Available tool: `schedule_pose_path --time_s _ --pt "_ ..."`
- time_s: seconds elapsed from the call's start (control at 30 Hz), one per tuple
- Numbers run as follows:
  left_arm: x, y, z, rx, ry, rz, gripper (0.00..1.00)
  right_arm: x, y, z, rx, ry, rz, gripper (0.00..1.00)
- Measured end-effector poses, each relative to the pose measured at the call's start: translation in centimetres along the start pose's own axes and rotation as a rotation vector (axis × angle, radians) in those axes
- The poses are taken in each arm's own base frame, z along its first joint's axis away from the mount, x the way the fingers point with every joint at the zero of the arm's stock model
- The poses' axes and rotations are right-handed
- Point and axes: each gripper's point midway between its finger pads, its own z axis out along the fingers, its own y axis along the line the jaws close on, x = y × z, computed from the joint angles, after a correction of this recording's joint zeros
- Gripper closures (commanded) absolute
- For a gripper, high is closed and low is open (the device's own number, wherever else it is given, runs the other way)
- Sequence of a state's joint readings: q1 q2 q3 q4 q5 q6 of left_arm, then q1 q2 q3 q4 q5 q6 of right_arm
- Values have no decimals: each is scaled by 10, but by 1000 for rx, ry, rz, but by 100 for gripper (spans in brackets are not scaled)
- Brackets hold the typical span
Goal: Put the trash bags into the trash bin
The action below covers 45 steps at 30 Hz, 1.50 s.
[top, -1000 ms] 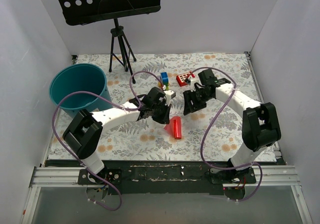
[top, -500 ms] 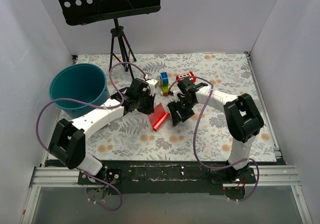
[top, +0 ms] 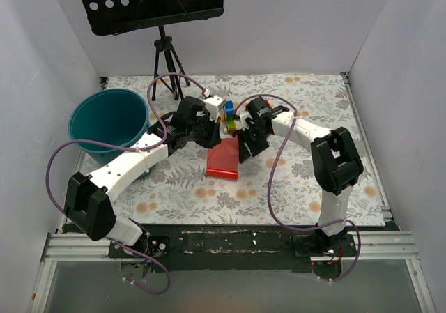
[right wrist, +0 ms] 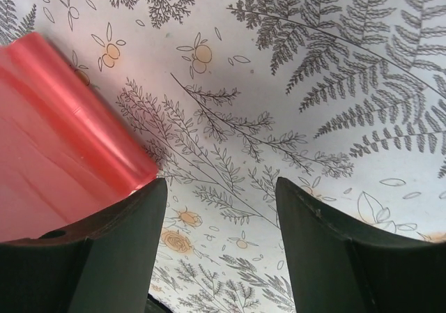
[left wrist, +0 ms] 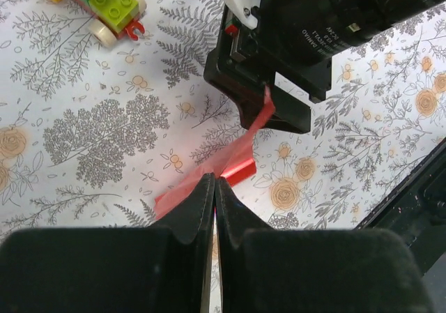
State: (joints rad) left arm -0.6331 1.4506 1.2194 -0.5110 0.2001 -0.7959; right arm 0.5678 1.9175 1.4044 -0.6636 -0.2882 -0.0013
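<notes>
The trash bag (top: 223,163) is a thin pink-red film, partly unrolled into a flat sheet near the table's middle. My left gripper (top: 214,139) is shut on its top edge. In the left wrist view the film (left wrist: 240,153) runs from my closed left gripper (left wrist: 214,179) up to the right gripper's body (left wrist: 279,83). My right gripper (top: 242,149) is open just right of the bag. In the right wrist view nothing lies between the right gripper's (right wrist: 221,182) fingers, and the rolled part of the bag (right wrist: 70,118) lies against the outside of the left finger. The teal trash bin (top: 108,125) stands at the far left, apart from the bag.
A coloured brick tower (top: 228,114) stands just behind the two grippers; its wheeled green and yellow base shows in the left wrist view (left wrist: 111,6). A black tripod (top: 169,69) with a music stand is at the back left. White walls close three sides.
Both grippers have moved to the left, the left one also back toward the brick tower. The bag has gone from a small roll to a wider hanging sheet. The right gripper now sits beside it.
</notes>
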Motion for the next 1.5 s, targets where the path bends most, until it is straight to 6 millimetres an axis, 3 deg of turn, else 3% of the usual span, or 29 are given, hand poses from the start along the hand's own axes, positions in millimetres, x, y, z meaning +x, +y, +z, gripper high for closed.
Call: schedule_pose_path --time_s 0.2,0.4,0.53,0.77,0.87,1.07,1.17,1.23,1.37,1.5 --pt "-7 3 -3 -12 -24 18 100 -3 0 -18 28 -45 -23 28" --pt "-13 21 -11 -77 -47 67 100 -10 5 -38 33 -105 -88 28" --pt "-22 35 -23 -137 -81 116 100 -10 2 -41 41 -110 -162 36" --pt "-35 57 -46 -251 -127 197 100 1 13 -47 3 -157 -338 37" --pt "-39 62 -54 -279 -127 223 100 -5 23 -50 -11 -201 -365 48" --pt "-56 64 -64 -304 -157 257 100 -10 53 -45 -100 -231 -383 97" --pt "-54 67 -66 -321 -148 264 100 3 70 -32 -164 -211 -394 99" --pt "-52 70 -67 -336 -139 267 100 25 75 -19 -193 -161 -374 99" --pt "-50 75 -70 -365 -126 275 100 58 64 5 -200 -46 -301 99" --pt "-46 77 -78 -385 -123 278 100 65 62 17 -208 -16 -256 99"
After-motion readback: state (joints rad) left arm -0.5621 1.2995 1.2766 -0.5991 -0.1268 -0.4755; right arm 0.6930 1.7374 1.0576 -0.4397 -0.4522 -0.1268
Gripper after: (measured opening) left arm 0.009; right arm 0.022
